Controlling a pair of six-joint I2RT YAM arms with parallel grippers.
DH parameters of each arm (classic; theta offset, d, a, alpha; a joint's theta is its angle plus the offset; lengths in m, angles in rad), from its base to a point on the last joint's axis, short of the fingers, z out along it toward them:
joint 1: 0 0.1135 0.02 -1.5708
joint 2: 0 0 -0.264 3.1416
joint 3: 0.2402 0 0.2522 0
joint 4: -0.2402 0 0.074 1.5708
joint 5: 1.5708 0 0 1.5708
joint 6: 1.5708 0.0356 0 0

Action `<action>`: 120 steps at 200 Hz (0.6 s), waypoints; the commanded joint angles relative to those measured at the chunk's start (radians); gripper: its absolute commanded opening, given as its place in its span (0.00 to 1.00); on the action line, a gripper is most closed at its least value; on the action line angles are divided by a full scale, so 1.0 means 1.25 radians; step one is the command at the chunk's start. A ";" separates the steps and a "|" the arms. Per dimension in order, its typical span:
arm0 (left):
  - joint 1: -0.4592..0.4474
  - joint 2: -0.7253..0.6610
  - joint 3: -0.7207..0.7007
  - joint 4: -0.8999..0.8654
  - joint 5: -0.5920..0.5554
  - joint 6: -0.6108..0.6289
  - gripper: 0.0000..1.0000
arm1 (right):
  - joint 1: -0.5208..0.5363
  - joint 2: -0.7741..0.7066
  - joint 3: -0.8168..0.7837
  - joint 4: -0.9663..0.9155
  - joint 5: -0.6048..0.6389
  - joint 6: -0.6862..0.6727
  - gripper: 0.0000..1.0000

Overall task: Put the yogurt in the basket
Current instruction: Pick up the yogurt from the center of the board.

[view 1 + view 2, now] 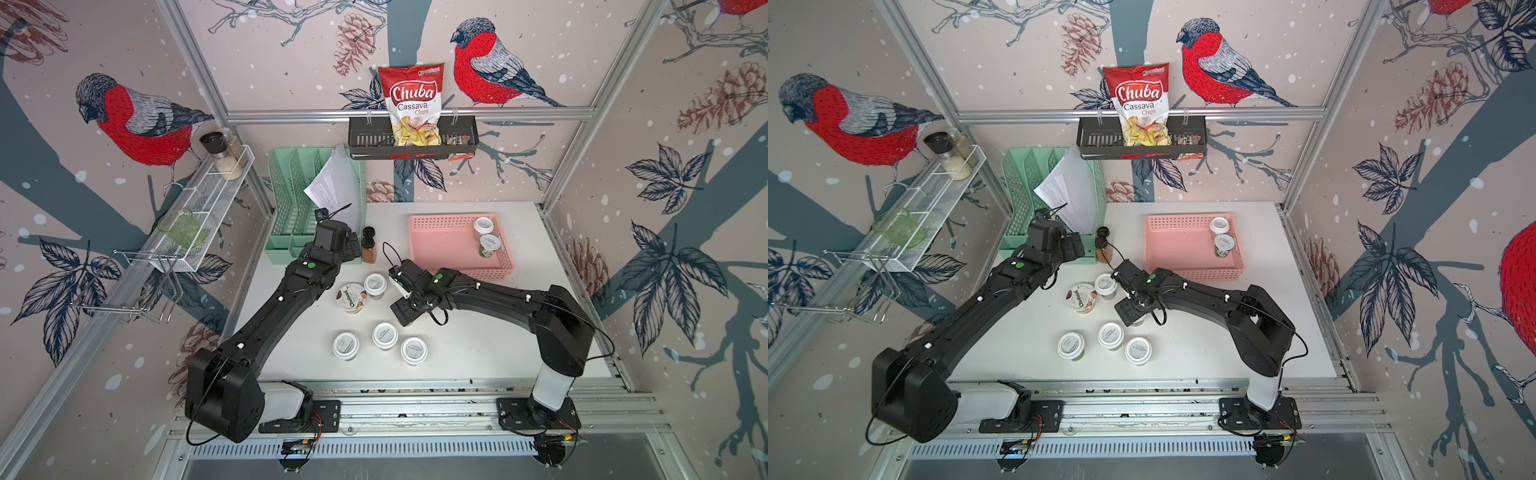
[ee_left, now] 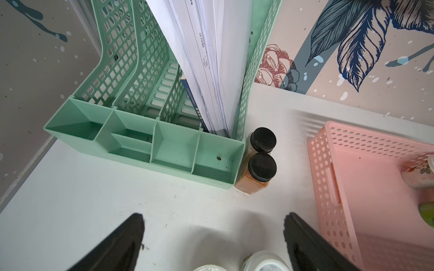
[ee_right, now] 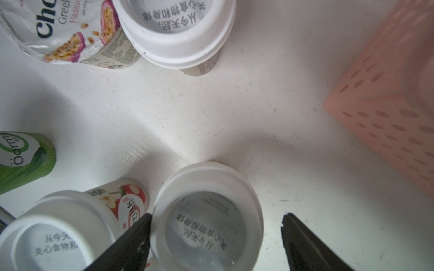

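The pink basket (image 1: 436,237) stands at the back right of the table with two white-lidded yogurt jars (image 1: 483,225) in its right end. On the table stand the Chobani cup (image 1: 351,297), a jar (image 1: 375,285) beside it, and three jars (image 1: 385,336) nearer the front. My right gripper (image 1: 405,313) points down over one more jar (image 3: 206,211), hidden under it in both top views. Its jaws are open around that lid. One finger (image 3: 141,232) touches the rim and the other stands apart. My left gripper (image 2: 213,225) is open and empty near the spice bottles.
A mint-green file organiser (image 1: 291,199) with papers stands at the back left, with two black-capped spice bottles (image 1: 369,249) against it. A black tray (image 1: 365,139) with a chips bag hangs on the back wall. A white wire rack (image 1: 208,199) runs along the left wall.
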 commanded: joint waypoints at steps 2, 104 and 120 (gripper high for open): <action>0.002 -0.004 -0.002 0.014 0.007 0.008 0.96 | 0.004 0.002 0.004 -0.008 0.013 0.003 0.88; 0.000 -0.006 -0.003 0.016 0.017 0.007 0.96 | 0.003 0.006 0.018 -0.023 0.040 0.001 0.92; 0.000 -0.006 -0.003 0.016 0.018 0.007 0.96 | -0.001 -0.001 0.016 -0.026 0.044 0.001 0.91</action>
